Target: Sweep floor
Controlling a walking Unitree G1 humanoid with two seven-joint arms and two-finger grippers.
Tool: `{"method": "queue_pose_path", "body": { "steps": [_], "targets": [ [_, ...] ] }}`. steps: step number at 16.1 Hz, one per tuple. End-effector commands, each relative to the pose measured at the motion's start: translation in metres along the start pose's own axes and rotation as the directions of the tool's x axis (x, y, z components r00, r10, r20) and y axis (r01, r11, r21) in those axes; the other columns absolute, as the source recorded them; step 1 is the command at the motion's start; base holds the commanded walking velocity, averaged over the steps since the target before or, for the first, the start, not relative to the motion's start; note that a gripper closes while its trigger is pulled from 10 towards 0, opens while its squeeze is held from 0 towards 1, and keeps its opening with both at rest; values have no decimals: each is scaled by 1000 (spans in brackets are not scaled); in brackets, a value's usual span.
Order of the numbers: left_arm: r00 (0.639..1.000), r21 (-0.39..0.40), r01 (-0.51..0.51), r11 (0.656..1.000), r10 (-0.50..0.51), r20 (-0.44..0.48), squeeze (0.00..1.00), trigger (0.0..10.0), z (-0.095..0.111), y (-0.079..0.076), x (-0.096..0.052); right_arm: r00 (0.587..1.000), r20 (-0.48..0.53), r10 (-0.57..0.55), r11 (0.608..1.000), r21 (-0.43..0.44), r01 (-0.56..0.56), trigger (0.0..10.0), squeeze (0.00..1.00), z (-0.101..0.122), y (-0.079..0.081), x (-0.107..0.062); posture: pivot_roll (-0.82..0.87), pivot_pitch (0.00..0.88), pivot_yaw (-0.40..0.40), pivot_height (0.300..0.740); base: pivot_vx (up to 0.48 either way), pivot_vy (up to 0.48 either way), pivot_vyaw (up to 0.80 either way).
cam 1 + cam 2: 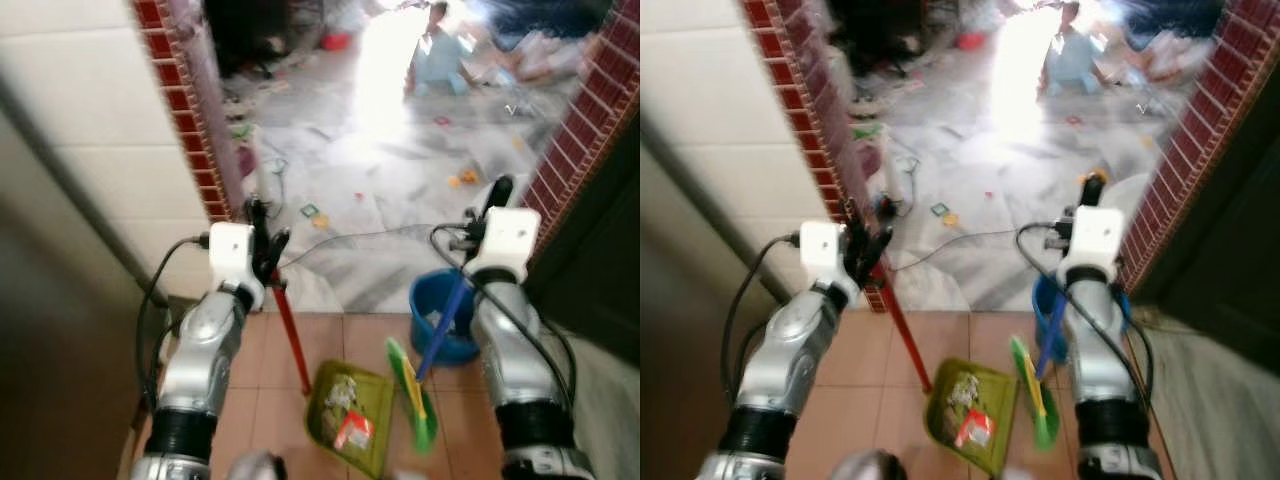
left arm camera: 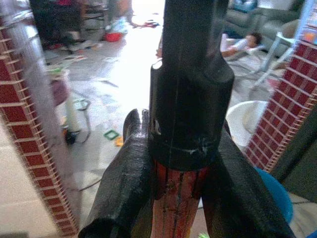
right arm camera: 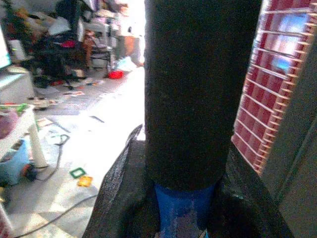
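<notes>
So I'm standing in a doorway between two red brick pillars (image 1: 185,110), looking down at tan tiles with a marble floor (image 1: 380,170) past the threshold. Head views are a bit blurry.

My left gripper (image 1: 262,243) is clamped on the red handle (image 1: 292,335) of the dustpan (image 1: 350,415). In the left wrist view both fingers (image 2: 129,173) squeeze the red shaft just below its black cap (image 2: 190,89). The dustpan is green and sits on the tiles between my arms, handle slanting up to the gripper. It's got scraps in it, including a red and white wrapper (image 1: 353,430).

My right gripper (image 1: 492,205) is closed on the broom (image 1: 412,395). In the right wrist view the fingers (image 3: 119,193) pinch its blue stick (image 3: 182,213) right under a black grip (image 3: 198,84). The stick (image 1: 440,330) runs down to the green broom head, which is on the tiles just beside the dustpan's right edge, looks like touching it but I can't say for sure.

A blue bucket (image 1: 432,310) sits behind the broom by the right pillar. A cable (image 1: 370,238) snakes across the marble, and there's small litter scattered on it, like a green square (image 1: 310,211) and orange bits (image 1: 462,178). Further back it's cluttered and washed out by glare, with a person (image 2: 242,42) lying near a sofa.
</notes>
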State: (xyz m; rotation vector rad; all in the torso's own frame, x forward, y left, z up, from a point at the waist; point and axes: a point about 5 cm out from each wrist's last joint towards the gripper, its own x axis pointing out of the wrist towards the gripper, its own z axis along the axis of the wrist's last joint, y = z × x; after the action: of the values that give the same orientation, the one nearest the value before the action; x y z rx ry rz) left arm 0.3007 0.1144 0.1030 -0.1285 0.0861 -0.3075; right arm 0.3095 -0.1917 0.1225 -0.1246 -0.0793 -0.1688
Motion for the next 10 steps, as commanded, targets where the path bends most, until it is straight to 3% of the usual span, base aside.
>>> {"method": "queue_pose_path", "body": {
  "steps": [1, 4, 10],
  "targets": [
    [998, 4, 16, 1000, -16, 63, 0, 10000, 16, -1, 3, 999, 40, 11, 1000, -5, -11, 10000, 0, 11, 4, 5, -92, 0, 54, 740, 0, 0, -544],
    [997, 3, 20, 1000, -20, 68, 0, 10000, 18, -2, 4, 999, 42, 8, 1000, -7, -8, 10000, 0, 11, 3, 6, -94, 0, 53, 740, 0, 0, -544],
    [996, -11, 37, 999, -36, 87, 0, 10000, 23, -1, 5, 999, 34, 6, 1000, -11, -5, 10000, 0, 9, 3, 7, -96, 0, 55, 740, 0, 0, -800]
  ]
}}
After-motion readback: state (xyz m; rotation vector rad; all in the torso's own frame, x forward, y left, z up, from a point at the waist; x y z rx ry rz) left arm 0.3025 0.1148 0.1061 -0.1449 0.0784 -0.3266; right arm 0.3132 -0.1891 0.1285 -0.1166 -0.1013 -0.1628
